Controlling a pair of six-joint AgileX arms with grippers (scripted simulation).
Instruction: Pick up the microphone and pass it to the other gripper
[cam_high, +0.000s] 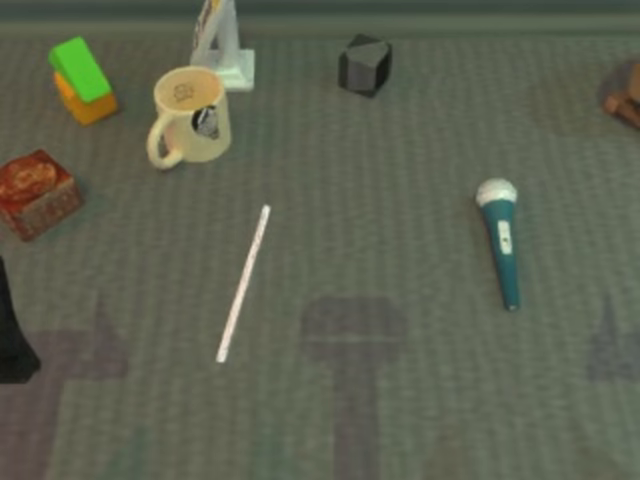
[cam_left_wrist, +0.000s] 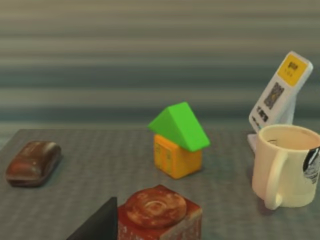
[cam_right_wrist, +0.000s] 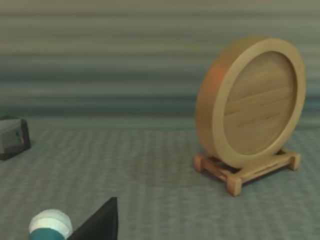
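The microphone (cam_high: 502, 242) lies flat on the table's right half. Its whitish-grey head points to the far side and its teal handle, with a white switch mark, points to the near side. Its head (cam_right_wrist: 50, 224) also shows in the right wrist view, close beside a black tip of my right gripper (cam_right_wrist: 100, 226), which is apart from it. The right arm is outside the top view. My left arm (cam_high: 12, 345) shows only as a black shape at the left edge. A black tip of the left gripper (cam_left_wrist: 100, 226) stands next to the red box (cam_left_wrist: 160, 212).
A long thin white stick (cam_high: 243, 284) lies left of centre. At the back left stand a cream mug (cam_high: 190, 118), a green-and-orange block (cam_high: 82, 80), a red box (cam_high: 38, 193) and a card stand (cam_high: 222, 45). A dark cube (cam_high: 364, 65) sits at the back; a round wooden disc on a stand (cam_right_wrist: 250, 105) at the far right.
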